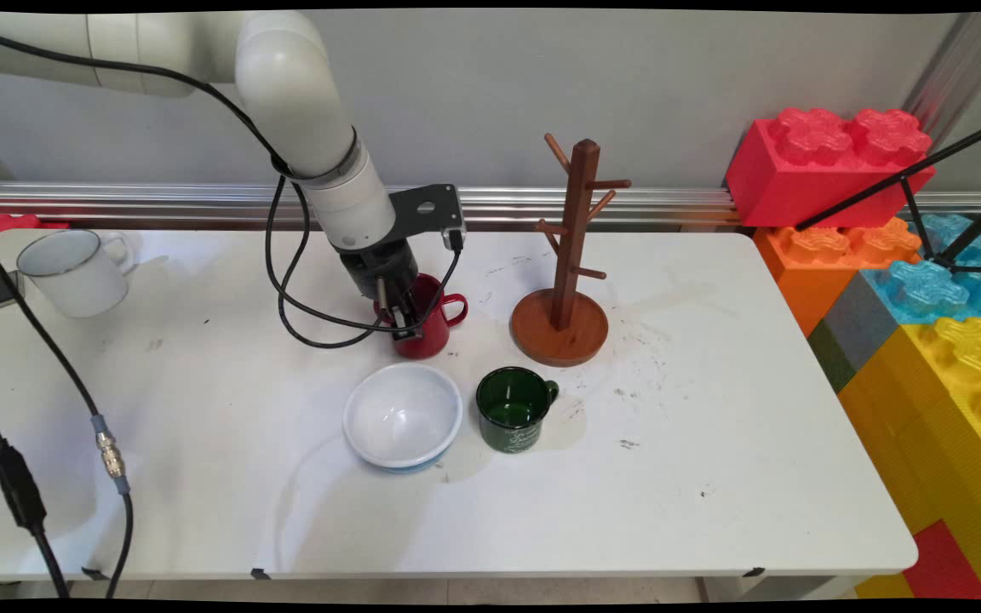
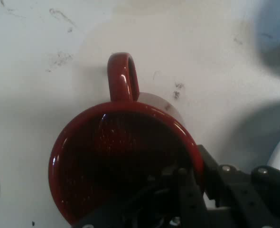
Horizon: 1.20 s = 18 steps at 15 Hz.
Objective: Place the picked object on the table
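The black 2-finger gripper [image 1: 404, 322] stood at the rim of the glossy red mug [image 1: 427, 328], near the middle of the white table [image 1: 712, 477].

From left to right: a white enamel mug [image 1: 77, 271] sat upright near the table's far left corner, well apart from the rest; the gripper reached down into the red mug, 1 finger inside it and 1 outside in the hand view, closed on the mug's wall about a quarter turn from its handle [image 2: 122, 76]; the mug stood upright on the table. Just in front lay a shallow white bowl [image 1: 403, 416], with a dark green mug [image 1: 513, 409] beside it, and behind that a brown wooden mug tree [image 1: 565, 271] with bare pegs.
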Each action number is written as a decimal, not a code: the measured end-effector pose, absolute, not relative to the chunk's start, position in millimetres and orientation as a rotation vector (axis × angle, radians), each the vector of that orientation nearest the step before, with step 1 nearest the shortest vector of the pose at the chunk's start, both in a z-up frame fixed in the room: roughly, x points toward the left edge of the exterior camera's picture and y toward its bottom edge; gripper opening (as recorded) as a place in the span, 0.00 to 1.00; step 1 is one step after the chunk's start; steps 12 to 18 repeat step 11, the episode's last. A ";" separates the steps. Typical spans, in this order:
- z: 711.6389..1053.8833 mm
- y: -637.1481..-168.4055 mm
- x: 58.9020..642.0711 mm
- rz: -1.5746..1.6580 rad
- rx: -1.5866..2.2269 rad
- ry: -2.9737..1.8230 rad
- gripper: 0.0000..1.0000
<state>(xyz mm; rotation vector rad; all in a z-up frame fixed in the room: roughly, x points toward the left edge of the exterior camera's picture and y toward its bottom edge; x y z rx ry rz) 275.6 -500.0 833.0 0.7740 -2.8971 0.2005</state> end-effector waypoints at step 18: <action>846.3 -502.7 269.0 0.212 0.764 -2.866 1.00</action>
